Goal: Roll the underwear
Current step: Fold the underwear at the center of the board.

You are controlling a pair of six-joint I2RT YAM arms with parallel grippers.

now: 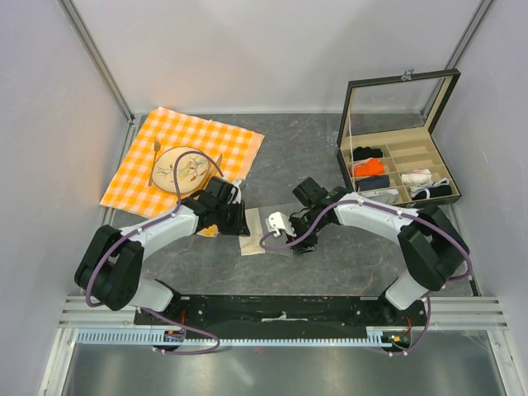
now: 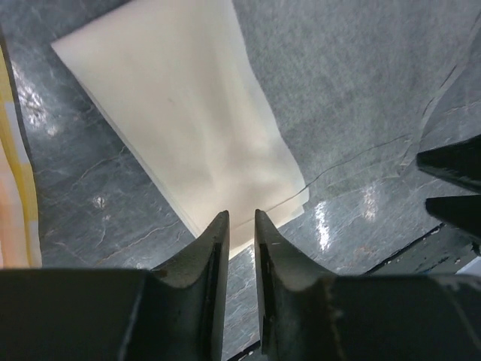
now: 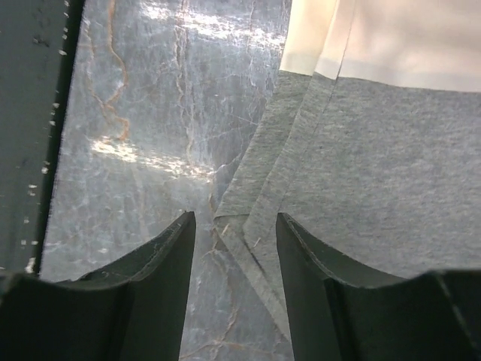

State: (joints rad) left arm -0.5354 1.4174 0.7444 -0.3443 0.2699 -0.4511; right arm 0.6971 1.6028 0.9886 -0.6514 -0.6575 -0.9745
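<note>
Left gripper [image 2: 240, 219] is hovering barely parted and empty, right gripper [image 3: 234, 219] wider and empty, while I'm judging the underwear [image 3: 376, 150] soft, light, best pinched at its layered corner.

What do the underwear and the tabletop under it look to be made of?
Underwear: soft knit fabric, probably cotton jersey, judging by the matte heathered grey and fuzzy folded edges. Its cream strip: smoother, denser cloth, likely an elastic band. Tabletop: hard and glossy, stone-look grey with pale veins and glare spots. Real stone or a laminate, can't tell.
</note>
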